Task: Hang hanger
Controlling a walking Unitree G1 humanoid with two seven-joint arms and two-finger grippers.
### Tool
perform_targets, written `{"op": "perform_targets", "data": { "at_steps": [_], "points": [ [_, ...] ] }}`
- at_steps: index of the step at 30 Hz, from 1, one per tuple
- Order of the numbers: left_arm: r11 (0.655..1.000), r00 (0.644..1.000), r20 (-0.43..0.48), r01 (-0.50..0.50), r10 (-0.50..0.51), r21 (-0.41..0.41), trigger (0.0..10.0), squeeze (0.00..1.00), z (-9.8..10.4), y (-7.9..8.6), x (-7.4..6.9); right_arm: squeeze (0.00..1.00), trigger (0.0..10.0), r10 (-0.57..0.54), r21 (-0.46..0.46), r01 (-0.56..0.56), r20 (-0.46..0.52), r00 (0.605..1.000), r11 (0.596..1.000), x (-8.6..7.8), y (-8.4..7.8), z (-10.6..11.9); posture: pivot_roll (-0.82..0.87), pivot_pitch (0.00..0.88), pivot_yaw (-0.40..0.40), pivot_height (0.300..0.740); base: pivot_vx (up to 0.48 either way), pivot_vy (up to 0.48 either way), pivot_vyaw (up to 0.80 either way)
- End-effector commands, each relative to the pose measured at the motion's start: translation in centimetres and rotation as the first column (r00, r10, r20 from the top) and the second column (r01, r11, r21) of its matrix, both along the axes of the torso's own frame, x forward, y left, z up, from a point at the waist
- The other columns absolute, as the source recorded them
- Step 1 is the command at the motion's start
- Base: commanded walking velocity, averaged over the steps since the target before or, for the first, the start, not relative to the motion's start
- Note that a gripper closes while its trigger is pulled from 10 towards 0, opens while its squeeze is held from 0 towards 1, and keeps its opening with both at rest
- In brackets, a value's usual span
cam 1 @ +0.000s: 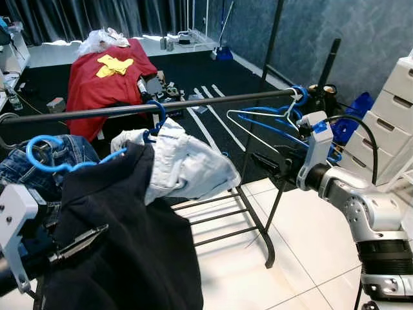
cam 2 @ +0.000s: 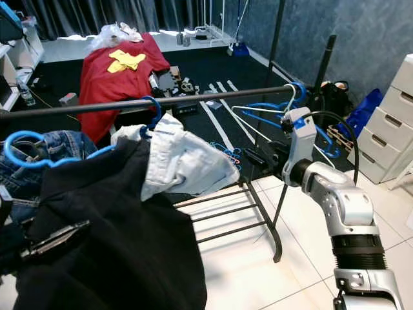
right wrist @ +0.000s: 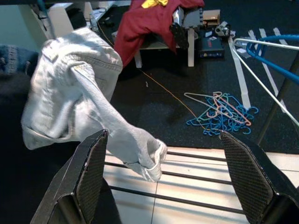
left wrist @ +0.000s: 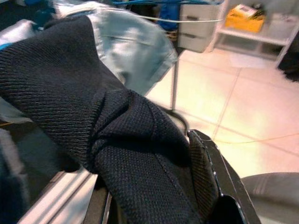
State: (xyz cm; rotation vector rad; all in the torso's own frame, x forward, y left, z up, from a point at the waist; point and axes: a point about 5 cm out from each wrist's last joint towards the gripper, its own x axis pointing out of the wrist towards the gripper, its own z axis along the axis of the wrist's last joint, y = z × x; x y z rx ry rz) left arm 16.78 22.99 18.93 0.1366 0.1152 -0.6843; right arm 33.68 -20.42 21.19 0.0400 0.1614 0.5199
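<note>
The left gripper (left wrist: 187,186), half hidden, pinches the dark garment (cam 1: 122,245) on a blue hanger (cam 1: 45,158); right gripper (right wrist: 163,182) spread wide.

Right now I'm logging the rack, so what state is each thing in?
Dark garment: on blue hanger, gripped by left tool.
Pale denim garment: hanging on the rail.
Empty hangers: hooked at rail's right end.
Right tool: open, empty.
Hanger pile: on the floor.
</note>
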Motion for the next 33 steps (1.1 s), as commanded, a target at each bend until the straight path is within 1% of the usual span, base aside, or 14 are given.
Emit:
{"op": "perform_targets", "data": {
  "at_steps": [1,3,4,6,11,16,22,26,27,28,29,31,32,33],
  "points": [
    [0.997,0.998,-0.013,0.060,-0.060,-0.041,10.0,0.00,-0.3,-1.8,-0.2,0.00,10.0,0.010,0.014,-0.010,0.009,1.000,1.000,0.0,0.0,0.0,-0.18,0.000,-0.043,0.740,-0.345,0.000,0.00],
    [0.992,0.997,-0.008,0.077,-0.078,-0.099,10.0,0.00,-0.9,-3.8,0.2,0.00,10.0,0.027,0.016,-0.027,0.005,1.000,1.000,0.0,0.3,-0.2,-0.17,0.000,-0.049,0.740,-0.480,0.000,0.00],
    [0.992,0.997,-0.008,0.077,-0.078,-0.099,10.0,0.00,-0.9,-3.8,0.2,0.00,10.0,0.027,0.016,-0.027,0.005,1.000,1.000,0.0,0.3,-0.2,-0.17,0.000,-0.049,0.740,-0.480,0.000,0.00],
    [0.982,0.996,0.047,0.079,-0.072,-0.173,10.0,0.00,-0.5,-5.8,1.4,0.00,10.0,0.057,0.019,-0.057,0.004,0.998,0.998,0.0,0.7,-0.2,-0.17,0.000,-0.050,0.740,-0.480,0.000,0.00],
    [0.974,0.993,0.102,0.072,-0.051,-0.212,10.0,0.00,0.4,-6.3,2.5,0.00,10.0,0.089,0.019,-0.090,0.013,0.996,0.996,-0.1,0.8,0.0,-0.17,0.000,-0.051,0.740,-0.480,0.000,0.00],
    [0.957,0.968,0.252,0.068,0.006,-0.283,10.0,0.00,3.6,-5.6,4.9,0.00,10.0,0.189,0.026,-0.191,0.063,0.980,0.981,-0.8,0.5,1.1,-0.17,0.000,-0.049,0.740,-0.419,0.000,0.00],
    [0.957,0.931,0.362,0.066,0.042,-0.281,10.0,0.00,6.1,-3.7,6.0,0.00,10.0,0.265,0.033,-0.268,0.091,0.960,0.963,-1.6,-0.1,1.9,-0.18,0.000,-0.049,0.740,-0.173,0.000,0.00],
    [0.957,0.931,0.362,0.066,0.042,-0.281,10.0,0.00,6.1,-3.7,6.0,0.00,10.0,0.265,0.033,-0.268,0.091,0.960,0.963,-1.6,-0.1,1.9,-0.18,0.000,-0.049,0.740,0.000,0.000,0.00],
    [0.964,0.909,0.415,0.071,0.042,-0.254,10.0,0.00,7.3,-2.2,6.0,0.00,10.0,0.314,0.062,-0.322,0.109,0.943,0.945,-2.3,-0.5,2.4,-0.18,0.000,-0.047,0.740,0.000,0.000,0.00],
    [0.964,0.909,0.415,0.071,0.042,-0.254,10.0,0.00,7.3,-2.2,6.0,0.00,10.0,0.314,0.062,-0.322,0.109,0.943,0.945,-2.3,-0.5,2.4,-0.18,0.000,-0.047,0.740,0.000,0.000,0.00],
    [0.985,0.883,0.467,0.036,0.048,-0.169,10.0,0.00,8.5,-0.3,6.0,0.00,10.0,0.369,0.129,-0.388,0.146,0.918,0.913,-3.1,-1.1,3.4,-0.17,0.000,-0.048,0.740,0.000,0.000,0.00],
    [0.985,0.883,0.467,0.036,0.048,-0.169,10.0,0.00,8.5,-0.3,6.0,0.00,10.0,0.369,0.129,-0.388,0.146,0.918,0.913,-3.1,-1.1,3.4,-0.17,0.000,-0.048,0.740,0.000,0.000,0.00],
    [0.997,0.859,0.508,-0.036,0.062,-0.061,10.0,0.00,9.7,1.4,6.3,0.00,10.0,0.413,0.182,-0.446,0.191,0.890,0.876,-3.9,-1.8,4.3,-0.17,0.000,-0.049,0.740,0.000,0.000,0.00],
    [0.997,0.859,0.508,-0.036,0.062,-0.061,10.0,0.00,9.7,1.4,6.3,0.00,10.0,0.413,0.182,-0.446,0.191,0.890,0.876,-3.9,-1.8,4.3,-0.17,0.000,-0.049,0.740,0.000,0.000,0.00]
  ]
}}
